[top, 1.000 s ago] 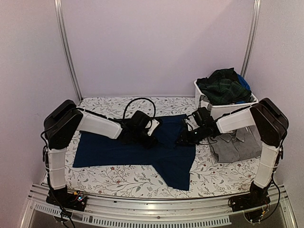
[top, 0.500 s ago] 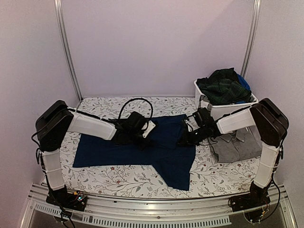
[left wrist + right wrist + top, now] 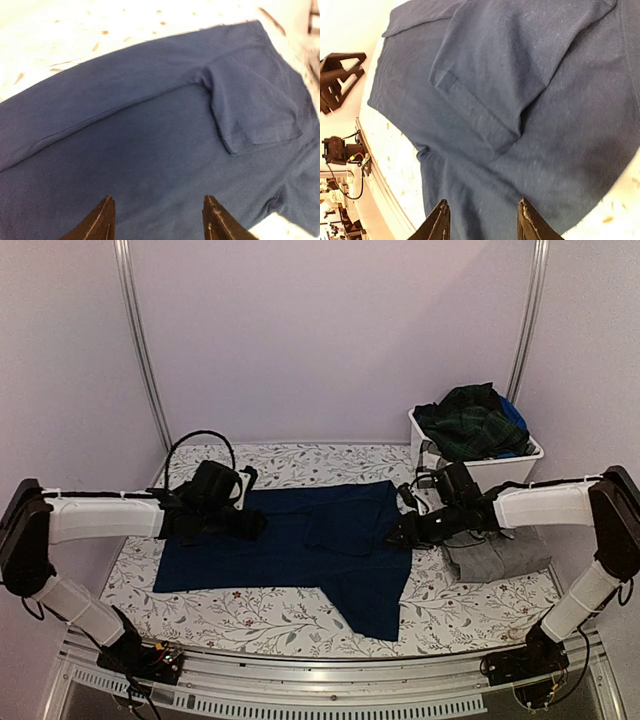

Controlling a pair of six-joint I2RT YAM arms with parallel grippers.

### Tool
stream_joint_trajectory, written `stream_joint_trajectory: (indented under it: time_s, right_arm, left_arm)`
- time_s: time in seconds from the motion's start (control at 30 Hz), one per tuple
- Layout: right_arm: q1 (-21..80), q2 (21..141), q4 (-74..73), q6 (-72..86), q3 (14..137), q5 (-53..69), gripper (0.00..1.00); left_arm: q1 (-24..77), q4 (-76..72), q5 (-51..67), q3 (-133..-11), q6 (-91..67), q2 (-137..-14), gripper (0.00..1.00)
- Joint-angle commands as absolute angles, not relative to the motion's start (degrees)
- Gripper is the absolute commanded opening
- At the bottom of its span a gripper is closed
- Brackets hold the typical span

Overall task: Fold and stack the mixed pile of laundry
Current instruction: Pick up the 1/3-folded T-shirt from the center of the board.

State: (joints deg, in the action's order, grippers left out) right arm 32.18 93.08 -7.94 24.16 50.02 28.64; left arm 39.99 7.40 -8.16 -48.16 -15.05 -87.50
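- The left arm (image 3: 100, 518) has swung back from the middle of the table and now reaches in low from the left side; a second ago its wrist sat over the centre of the cloth.
- The left gripper (image 3: 159, 220) hovers above the left part of the navy garment (image 3: 290, 550); its fingers are spread with nothing between them, and only blue cloth shows beneath.
- The navy garment lies flat on the floral table cloth (image 3: 250, 615), mid-table, much as it lay a second ago; one sleeve (image 3: 255, 110) lies turned inward over the body, and a lower corner juts toward the near edge.
- The right gripper (image 3: 482, 222) has risen a little at the garment's right edge; its fingers stand apart and hold nothing, with the folded-in sleeve in plain sight ahead of them.
- Both grippers leaving the cloth empty suggests a fold or smoothing pass has just been let go; the garment probably needs more folds before it can be stacked.
- The grey garment (image 3: 495, 555) lies folded just right of the navy one, beside the right arm; it looks like the start of the stack.
- The white bin (image 3: 470, 472) at the far right holds the dark green plaid garment (image 3: 470, 420) and a scrap of bright blue, not yet folded; much of the pile seems left to do.
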Motion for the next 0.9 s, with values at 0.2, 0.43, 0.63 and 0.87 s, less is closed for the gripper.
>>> stream_joint_trajectory:
  time_s: [0.2,0.43,0.63,0.87]
  right_arm:
    - [37.5,78.4,-15.1,30.5,35.3,28.5,0.44]
    - [39.6,75.5,-9.3,37.8,28.7,32.9,0.50]
    - [42.1,78.7,-0.5,44.4,26.3,36.8,0.47]
    - [44.6,83.3,4.7,45.6,27.7,37.3,0.37]
  left_arm:
    - [29.9,31.2,-13.7,-39.6,-51.3,-60.5,0.64]
    - [23.4,38.5,-10.8,-35.8,-61.5,-54.8,0.67]
    - [16.7,41.8,-9.2,-32.9,-64.9,-50.2,0.73]
    - [10.9,49.4,-9.8,-32.3,-67.3,-47.2,0.78]
